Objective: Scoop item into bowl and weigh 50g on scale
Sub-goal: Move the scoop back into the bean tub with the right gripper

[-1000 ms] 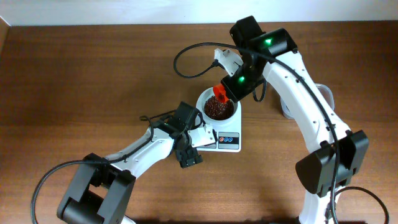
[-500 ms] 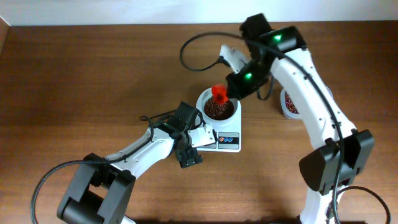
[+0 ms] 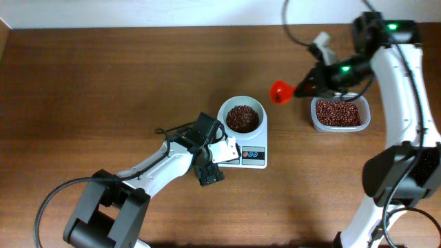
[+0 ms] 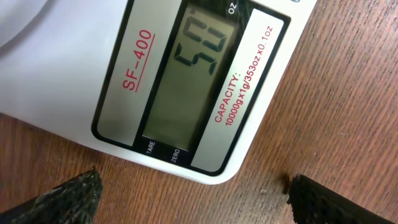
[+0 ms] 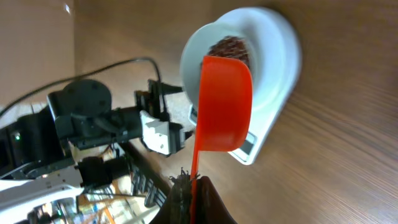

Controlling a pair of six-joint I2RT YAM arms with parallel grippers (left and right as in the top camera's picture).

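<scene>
The white bowl (image 3: 242,109) stands on the white scale (image 3: 251,157) and holds a pile of dark reddish-brown beans (image 3: 242,118). My right gripper (image 3: 308,86) is shut on the handle of a red scoop (image 3: 279,91), which hangs over the table between the bowl and a clear container. In the right wrist view the scoop (image 5: 222,106) is in front of the bowl (image 5: 267,43) and looks empty. My left gripper (image 3: 210,173) hangs open at the scale's front left corner. Its fingers (image 4: 68,196) stand wide apart below the lit display (image 4: 180,81), with nothing between them.
A clear plastic container (image 3: 339,114) with more beans sits at the right, just under my right wrist. A black cable loops over the table's far side. The left arm (image 3: 158,169) lies across the front left of the table.
My right arm has carried the red scoop from above the bowl to the right, toward the clear container. The left arm has stayed still.
</scene>
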